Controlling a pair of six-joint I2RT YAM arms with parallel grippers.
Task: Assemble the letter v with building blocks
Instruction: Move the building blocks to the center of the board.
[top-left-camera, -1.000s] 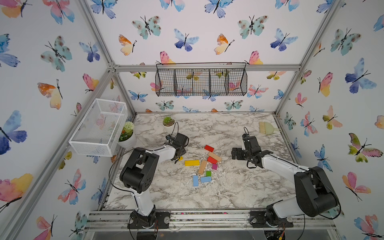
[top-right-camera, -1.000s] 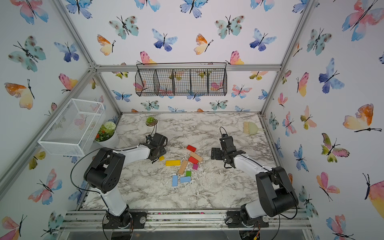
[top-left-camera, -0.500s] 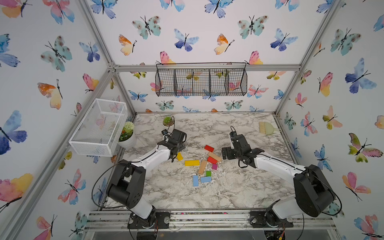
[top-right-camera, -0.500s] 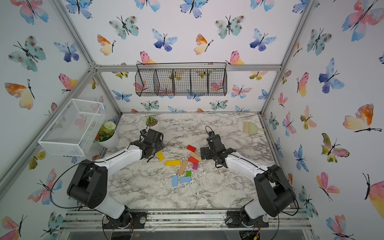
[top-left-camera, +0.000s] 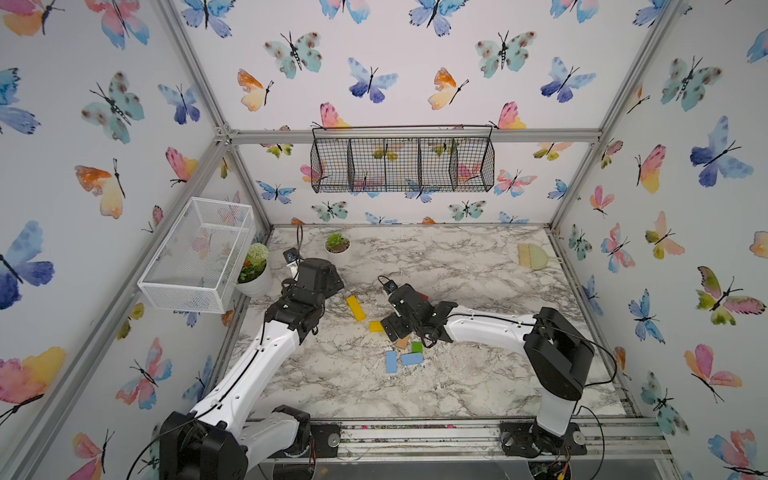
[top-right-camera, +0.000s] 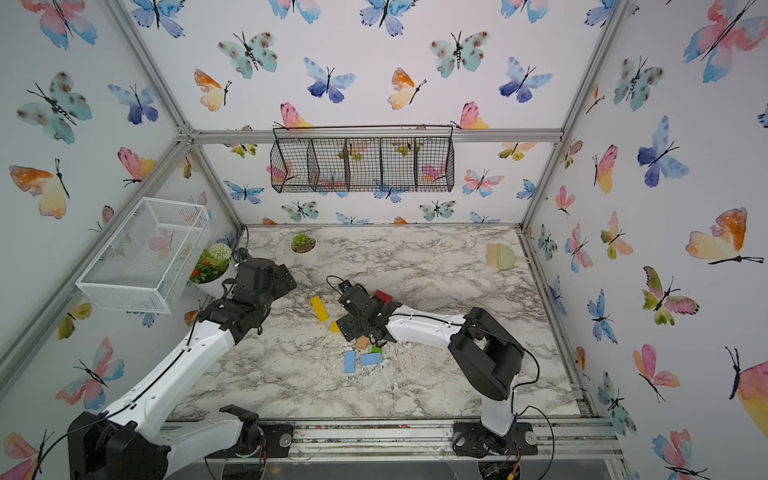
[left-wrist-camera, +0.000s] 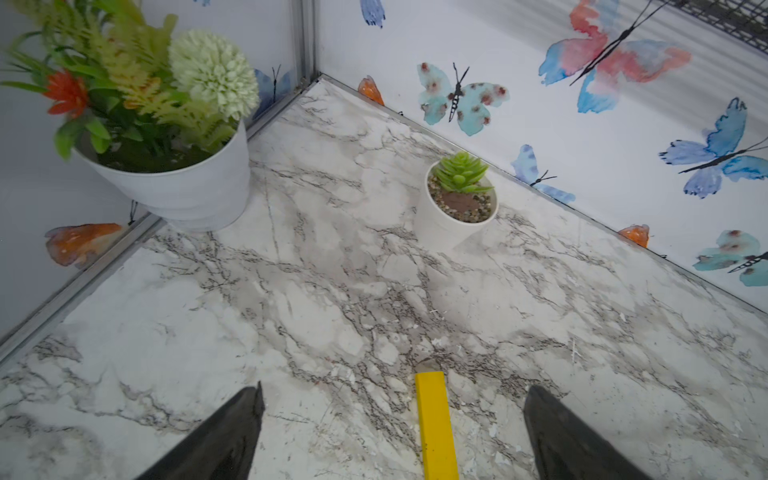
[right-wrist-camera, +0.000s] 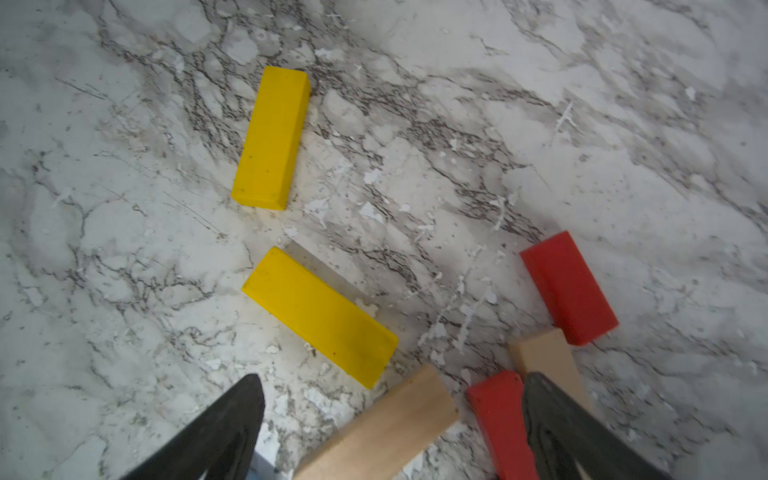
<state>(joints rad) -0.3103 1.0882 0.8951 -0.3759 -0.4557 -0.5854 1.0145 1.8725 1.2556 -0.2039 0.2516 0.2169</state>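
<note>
1. Left end effector (left-wrist-camera: 392, 401) spread, empty, above a yellow bar (left-wrist-camera: 434, 424) lying on the bench (left-wrist-camera: 291, 291).
2. Right end effector (right-wrist-camera: 392, 384) spread over the building blocks (top-left-camera: 411, 358), mid-frame in both top views; clear of the red bars (right-wrist-camera: 498, 415).

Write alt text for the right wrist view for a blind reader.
Open right gripper above a marble table, the end of a tan bar showing between its fingers. Ahead lie two separate yellow bars; two red blocks and a second tan bar cluster by one finger.
</note>
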